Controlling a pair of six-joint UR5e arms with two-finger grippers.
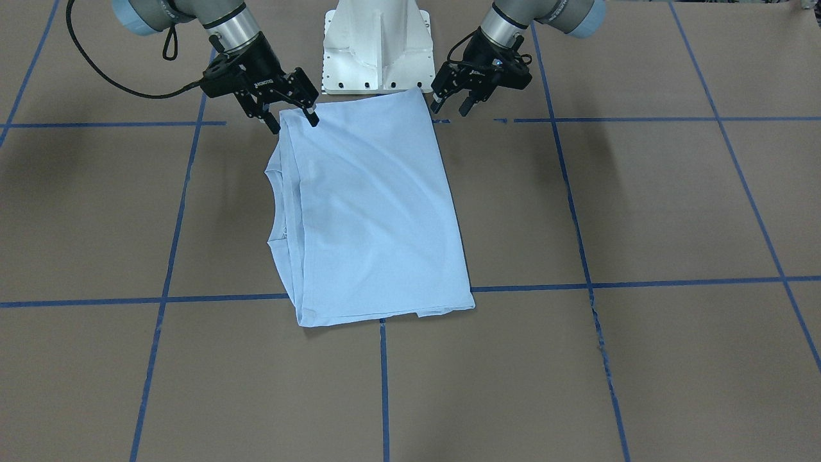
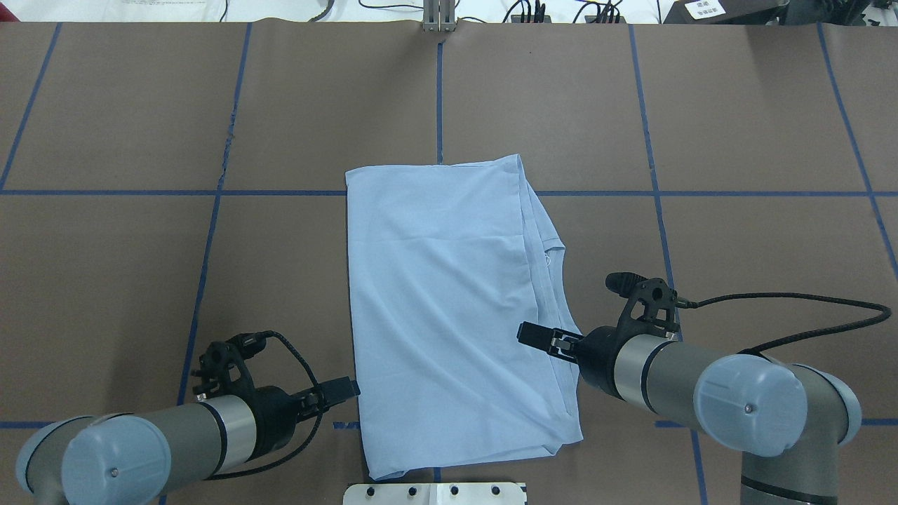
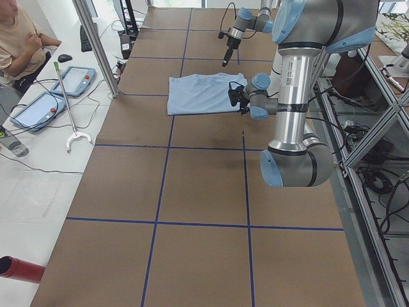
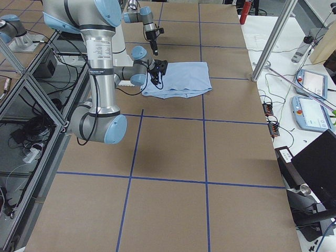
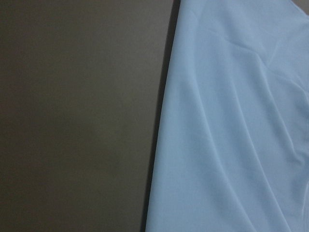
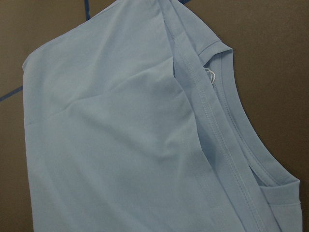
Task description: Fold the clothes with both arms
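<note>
Currently, item one: one light blue T-shirt (image 1: 378, 205), lying flat on the table (image 1: 641, 205), just in front of the one white pedestal base (image 1: 377, 45).

Condition: sleeves turned in, body folded into a single rectangle, collar showing along the edge on my right. I judge it mostly done, with perhaps one halving fold remaining.

Item two: two sets of fingers, two apiece.
- My right fingers (image 1: 309, 110) are spread wide over the near collar-side corner, holding nothing.
- My left fingers (image 1: 440, 95) are parted just beside the opposite near corner, likewise holding nothing.
</note>
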